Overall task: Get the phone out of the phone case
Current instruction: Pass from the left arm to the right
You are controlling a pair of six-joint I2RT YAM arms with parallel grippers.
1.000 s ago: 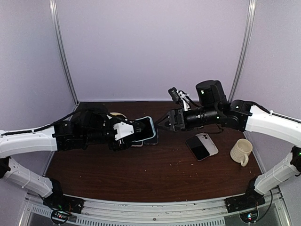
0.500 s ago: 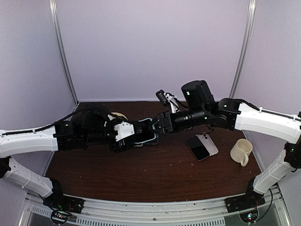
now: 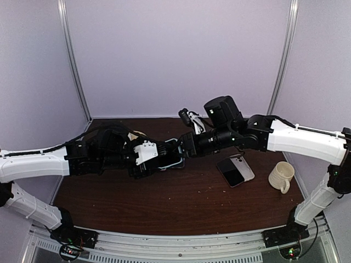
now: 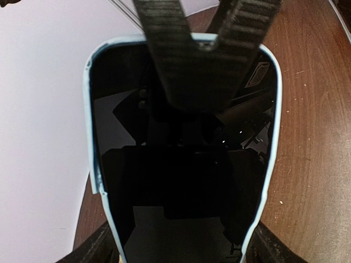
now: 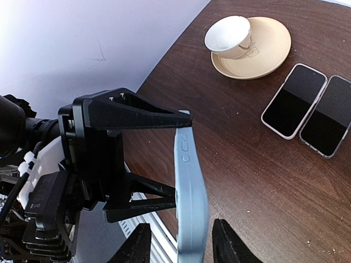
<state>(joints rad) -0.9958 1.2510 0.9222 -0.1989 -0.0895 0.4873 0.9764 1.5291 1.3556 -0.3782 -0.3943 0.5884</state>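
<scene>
Pale blue rubbery-looking rim is what marks the phone case [image 4: 90,164], and we see the phone [image 4: 181,192] fully seated in it, dark screen facing the left wrist camera, the whole thing held clear of the table [image 3: 181,208]. Our left gripper [image 3: 158,156] is clamped across the case's two long edges. Our right gripper [image 5: 184,246] sits at the far end with its jaws parted, the case running edge-on between them with a gap on either side; its ribbed fingers [image 4: 164,55] overlap the top of the screen in the left wrist view. We judge the peel has not begun. Our worry is the bite: if the right fingers close on case and phone together, a pull would drag the pair out of the left grip instead of parting them. The left squeeze on the long edges may also press the lip tighter onto the phone. Should the phone pop free suddenly, nothing would catch it, and it could fall onto the two spare phones [image 5: 293,98] lying flat on the wood.
</scene>
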